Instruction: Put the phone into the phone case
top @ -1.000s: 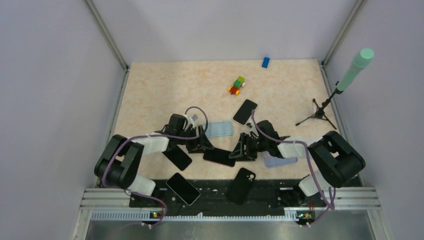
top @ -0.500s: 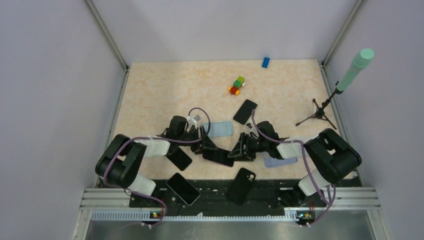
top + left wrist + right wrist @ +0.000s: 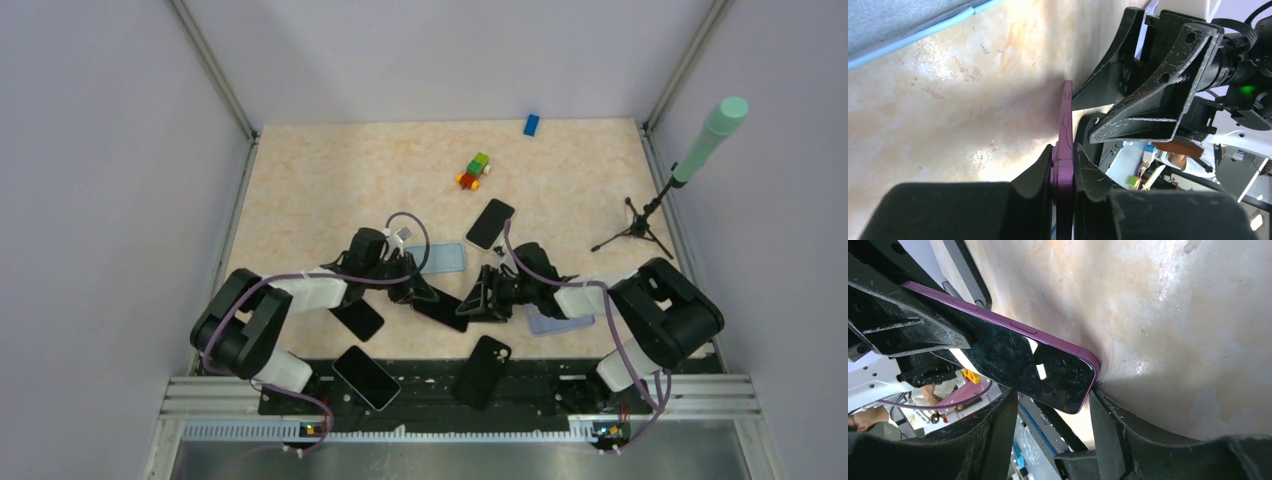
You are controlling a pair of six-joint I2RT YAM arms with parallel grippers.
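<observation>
Purple-framed black-glass phone [image 3: 440, 308] sits near the middle of the beige marbled surface [image 3: 330, 180], between our two tools, which face each other. Our left tool [image 3: 425, 295] is clenched on it: in the left wrist view the fingers [image 3: 1045, 172] pinch the thin purple edge [image 3: 1066, 125] from front and back, with the phone seen edge-on and the surface [image 3: 948, 100] beside it. Our right tool [image 3: 478, 300] is open at the opposite end. In the right wrist view that end of the phone [image 3: 1048, 365] lies at the tips of the right tool's open fingers, not clamped between them. The glass face is scratched and mirrors the rig. We cannot tell whether the phone's lower edge touches the surface [image 3: 1173, 315] or hangs just above it.

A pale-blue translucent phone case [image 3: 440, 258] lies flat just beyond the left tool, apart from the phone; its rim shows in the left wrist view [image 3: 908, 25]. A lilac case [image 3: 560, 323] lies under our right arm. A black case [image 3: 482, 368] rests on the dark base rail. Another black phone [image 3: 490, 223] lies farther back, with a small stack of coloured toy blocks [image 3: 474, 171] beyond it.
</observation>
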